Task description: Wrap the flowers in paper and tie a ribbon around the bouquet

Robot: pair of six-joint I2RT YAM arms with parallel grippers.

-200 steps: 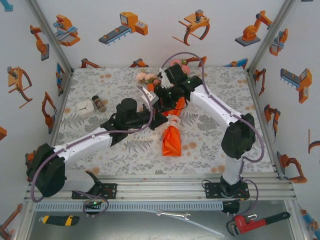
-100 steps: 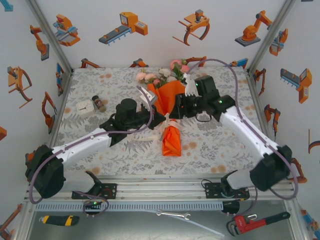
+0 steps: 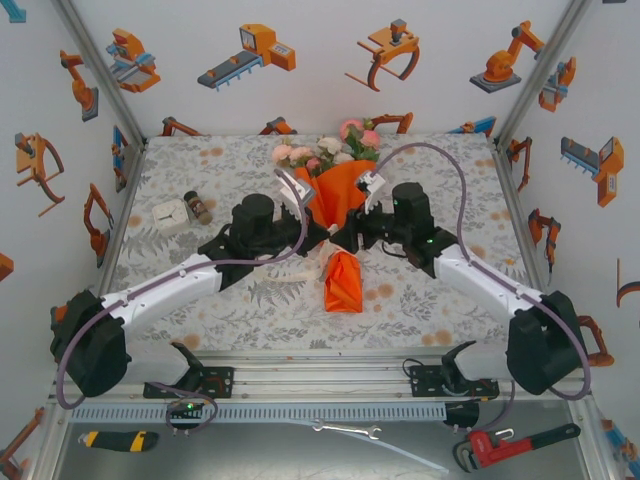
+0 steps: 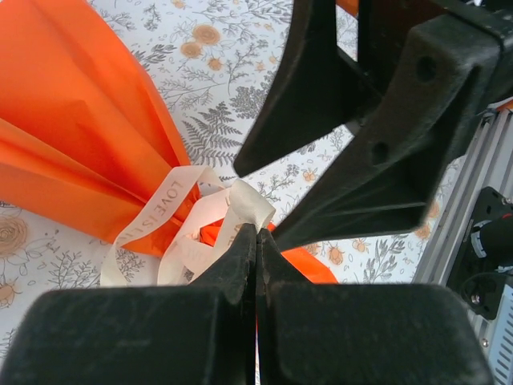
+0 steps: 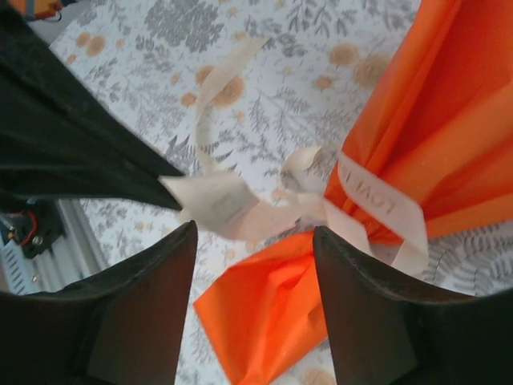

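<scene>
Shows the right gripper (image 5: 252,233) swung down since a second ago from the flowers (image 3: 330,150) at 12 o'clock to the waist of the bouquet (image 3: 335,190), mid-surface (image 3: 250,310). Comes in from 3 o'clock, jaws about half open, empty, framing a loose ribbon (image 4: 184,212) strand. Faces the left gripper (image 4: 255,237) from 9 o'clock, jaws pinched shut on a ribbon tail. Judges the ribbon soft, limp, likely slippery; the orange paper (image 3: 343,285) thin, light, easily creased. Suggests gripping the free strand near the knot, pulling gently.
</scene>
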